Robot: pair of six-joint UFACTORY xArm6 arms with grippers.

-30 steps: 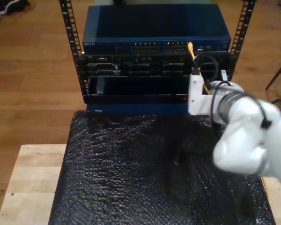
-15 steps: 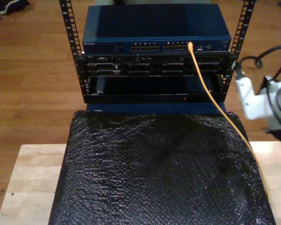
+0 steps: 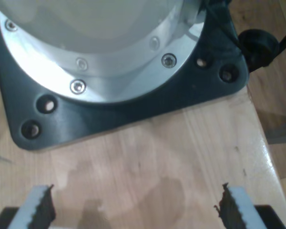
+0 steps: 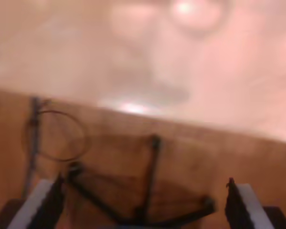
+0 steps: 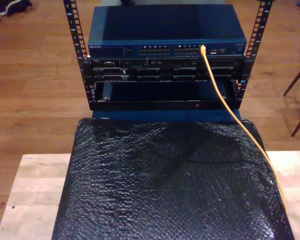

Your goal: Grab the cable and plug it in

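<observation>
The cable (image 5: 225,97) is running from a port in the blue network switch (image 5: 165,30) at the top of the rack (image 5: 75,60), its tip sitting in the row of sockets toward the exterior view's right. From there the orange-yellow line is dropping across the rack's front, passing over the black bubble-wrap mat (image 5: 165,185) and trailing off along the mat's edge on the exterior view's right. Judging by that, the plugging-in is looking finished; whether the plug is fully latched is too small to tell.

The first pincer (image 3: 136,207) is hanging with its toothed pads (image 3: 40,207) set wide apart and nothing between them, looking down on the pale wooden bench (image 3: 157,167) beside an arm's round metal base on a black mounting plate (image 3: 133,105). The second pincer (image 4: 143,202) is likewise standing spread and empty, its blurred view taking in wooden floor and thin dark chair legs (image 4: 150,171). What seems left is little beyond parking the arms.
</observation>
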